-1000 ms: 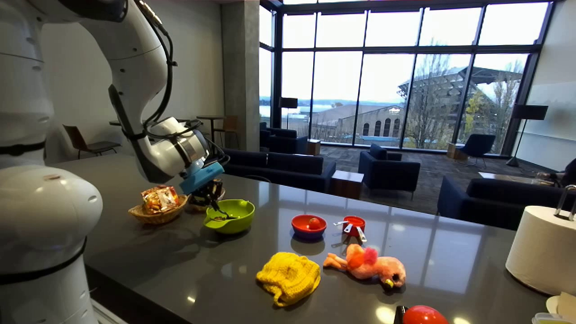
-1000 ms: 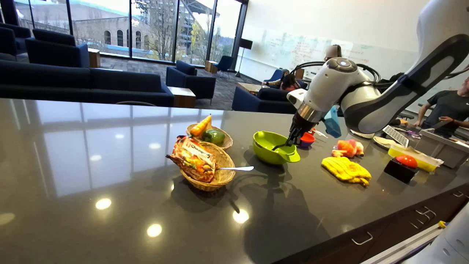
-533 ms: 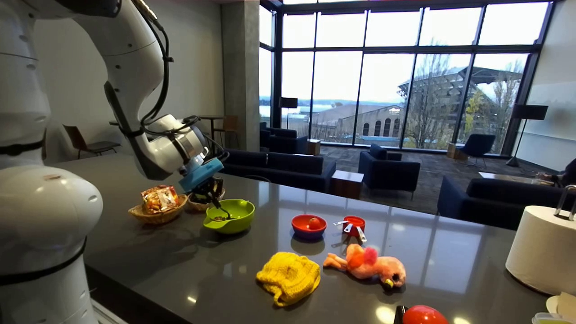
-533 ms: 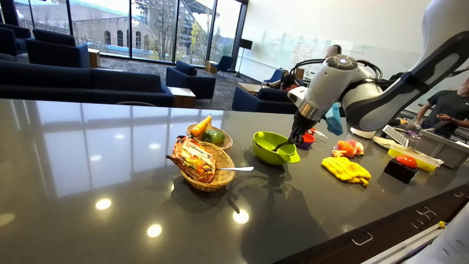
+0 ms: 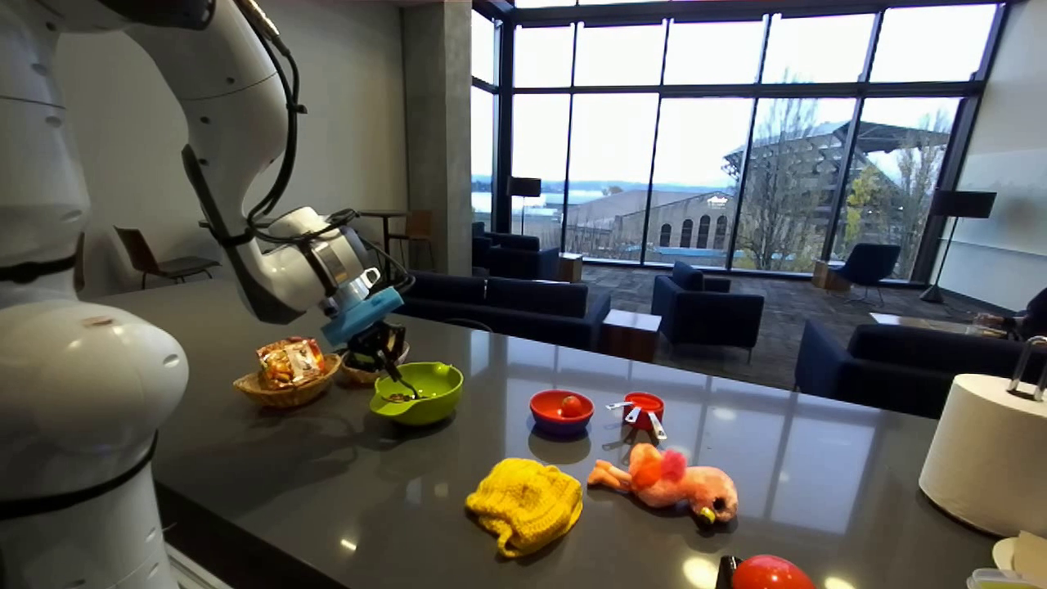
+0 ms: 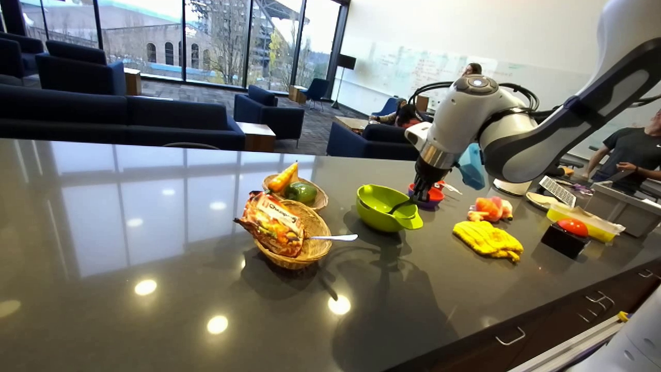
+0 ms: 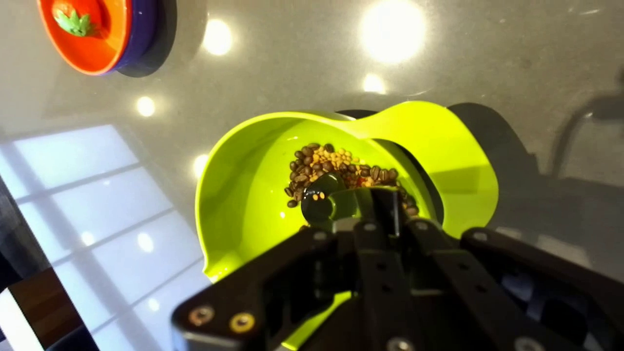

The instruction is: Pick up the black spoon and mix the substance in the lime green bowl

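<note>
The lime green bowl (image 5: 438,402) stands on the dark counter and also shows in an exterior view (image 6: 378,219). In the wrist view the bowl (image 7: 243,190) holds brown beans and small yellow grains (image 7: 304,170), heaped mostly on the handle side. My gripper (image 7: 385,219) is shut on the black spoon (image 7: 317,207), just above the bowl's handle-side rim. The spoon's head is down in the bowl beside the beans, with a couple of yellow grains on it. The gripper also shows in both exterior views (image 5: 394,373) (image 6: 419,197). The gripped part of the spoon handle is hidden by the fingers.
Two wicker baskets (image 6: 317,253) with a food packet and toy vegetables stand beside the bowl. A red and purple bowl (image 5: 561,421), red measuring cups (image 5: 644,406), a yellow cloth (image 5: 526,505) and a plush toy (image 5: 675,487) lie farther along the counter.
My gripper has shifted slightly, away from the bowl's middle toward its handle side, and the spoon has moved a little with it. The spoon's head stays inside the bowl; the bowl has not moved.
</note>
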You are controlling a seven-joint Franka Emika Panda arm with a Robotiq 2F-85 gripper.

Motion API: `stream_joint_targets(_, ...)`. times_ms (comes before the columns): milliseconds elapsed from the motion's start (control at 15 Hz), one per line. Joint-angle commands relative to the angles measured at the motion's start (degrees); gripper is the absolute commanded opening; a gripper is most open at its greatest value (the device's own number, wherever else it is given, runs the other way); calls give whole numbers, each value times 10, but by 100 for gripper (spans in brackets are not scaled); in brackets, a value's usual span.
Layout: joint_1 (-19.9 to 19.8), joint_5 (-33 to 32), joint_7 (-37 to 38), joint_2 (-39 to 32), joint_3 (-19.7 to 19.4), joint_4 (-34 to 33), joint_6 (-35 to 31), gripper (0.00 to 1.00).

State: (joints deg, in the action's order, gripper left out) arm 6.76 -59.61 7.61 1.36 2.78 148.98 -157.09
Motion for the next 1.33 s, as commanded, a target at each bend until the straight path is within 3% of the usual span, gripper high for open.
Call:
stream_joint_targets(0,7,32,-20,13,5,2,22,1)
stream_joint_targets(1267,4,83,-44,8,2,-43,25,1)
